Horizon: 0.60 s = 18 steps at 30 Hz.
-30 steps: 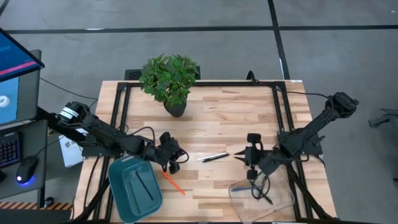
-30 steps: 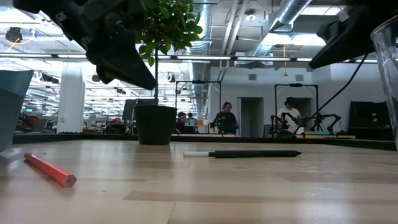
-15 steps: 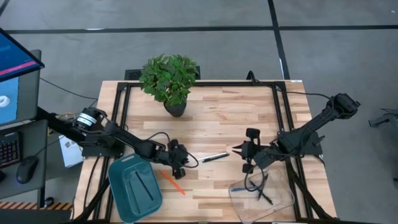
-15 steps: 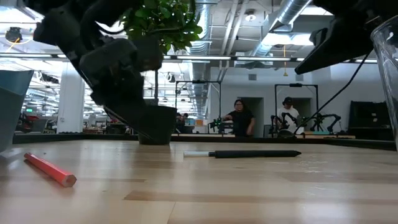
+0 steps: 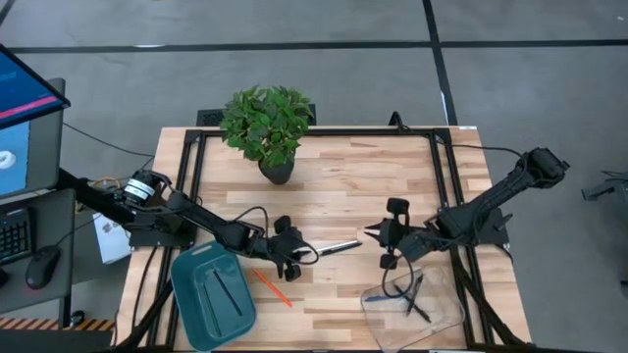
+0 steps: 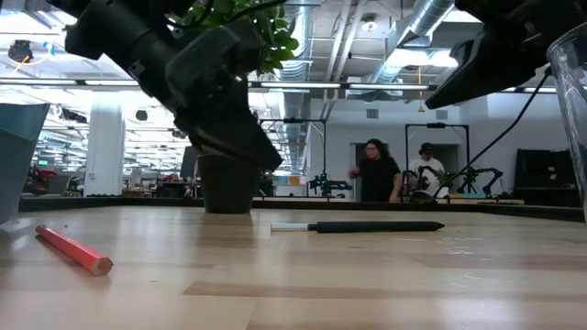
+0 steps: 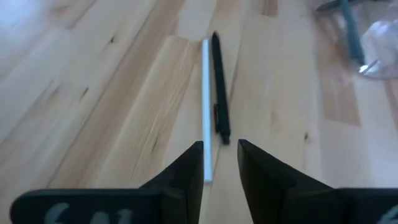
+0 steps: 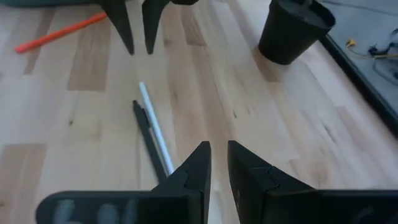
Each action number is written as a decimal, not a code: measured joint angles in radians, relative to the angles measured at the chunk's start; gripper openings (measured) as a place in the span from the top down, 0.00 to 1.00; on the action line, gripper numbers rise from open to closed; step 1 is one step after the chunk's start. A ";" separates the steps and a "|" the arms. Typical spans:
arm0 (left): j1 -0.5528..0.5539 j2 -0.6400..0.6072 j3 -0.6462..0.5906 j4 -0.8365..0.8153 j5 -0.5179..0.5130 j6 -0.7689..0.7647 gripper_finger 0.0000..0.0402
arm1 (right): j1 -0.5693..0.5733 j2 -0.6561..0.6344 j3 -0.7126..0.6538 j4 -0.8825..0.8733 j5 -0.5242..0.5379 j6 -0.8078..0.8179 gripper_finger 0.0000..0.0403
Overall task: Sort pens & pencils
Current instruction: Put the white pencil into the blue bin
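A black pen (image 5: 343, 245) and a whitish pen (image 5: 332, 249) lie side by side on the wooden table between my two grippers; they also show in the left wrist view (image 7: 219, 93) and the right wrist view (image 8: 152, 124). An orange pencil (image 5: 273, 287) lies near the teal tray (image 5: 192, 299), which holds a dark stick (image 5: 231, 291). My left gripper (image 5: 310, 255) (image 7: 220, 146) hovers just left of the pens, its fingers a narrow gap apart, empty. My right gripper (image 5: 371, 233) (image 8: 218, 146) hovers just right of them, also narrowly open and empty.
A clear tray (image 5: 444, 316) at the near right holds several pens, one of them blue (image 5: 397, 292). A potted plant (image 5: 267, 123) stands at the far left of centre. Black frame rails run along the table's edges. People move in the room behind the table.
My left gripper has gone toward the table's right edge and down, from beside the teal tray to just short of the two pens. My right gripper has shifted a little toward the left and far edges, nearer the pens. The pens and the orange pencil have stayed put.
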 joint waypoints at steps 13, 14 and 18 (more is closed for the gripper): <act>0.009 0.000 -0.004 -0.014 -0.016 -0.026 0.70 | -0.049 0.000 0.000 0.008 0.053 -0.005 0.81; 0.007 0.000 -0.004 -0.019 -0.015 -0.026 0.70 | -0.049 0.000 0.000 0.007 0.053 -0.005 0.81; 0.002 0.033 -0.005 -0.009 -0.020 -0.027 0.70 | -0.052 0.000 0.000 0.008 0.052 -0.005 0.81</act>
